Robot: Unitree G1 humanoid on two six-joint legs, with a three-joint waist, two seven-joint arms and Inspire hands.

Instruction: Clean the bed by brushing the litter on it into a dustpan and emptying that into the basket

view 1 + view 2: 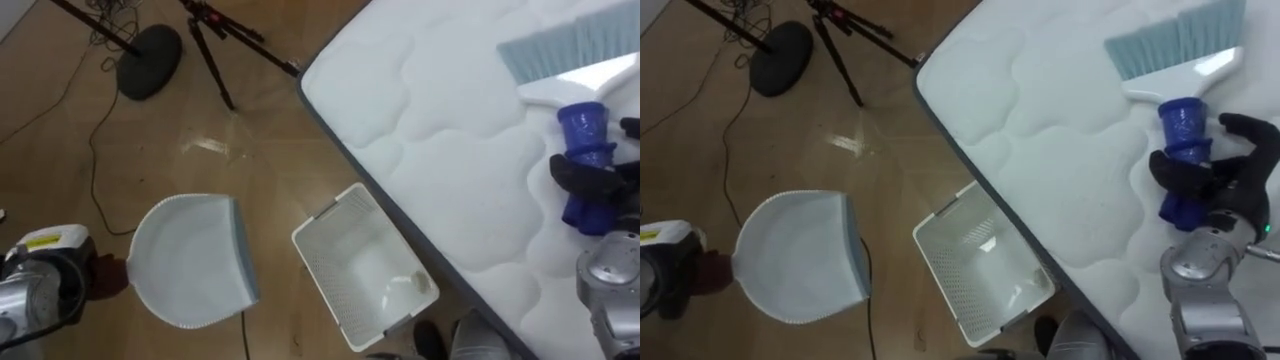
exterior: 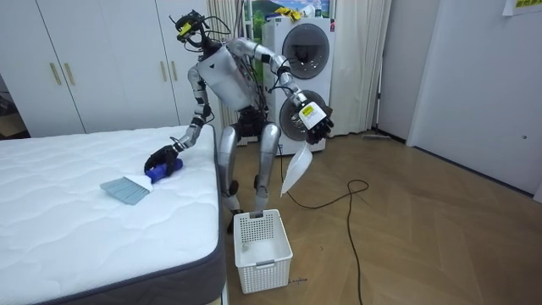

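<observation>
Wood floor (image 1: pixel 260 120) on the left, white mattress (image 1: pixel 450 150) on the right, from the left eye view. Gripped the brush (image 1: pixel 580 115) by its blue handle in the right robot hand (image 1: pixel 590 180), fingers curled round it, bristles aimed away from the palm, further onto the bed. Held the dustpan (image 1: pixel 195 260) over the floor in the left robot hand (image 1: pixel 65 280), closed on its handle, well apart from the mattress. Basket (image 1: pixel 325 215) between dustpan and bed edge, one small pale lump (image 1: pixel 415 283) inside, unidentifiable. From the room view, stood bent at the bed's corner, washing machines (image 2: pixel 306 51) behind, dustpan hanging mouth-down. From the right eye view, spotted no crumbs; judged the dustpan due at the bed edge next
</observation>
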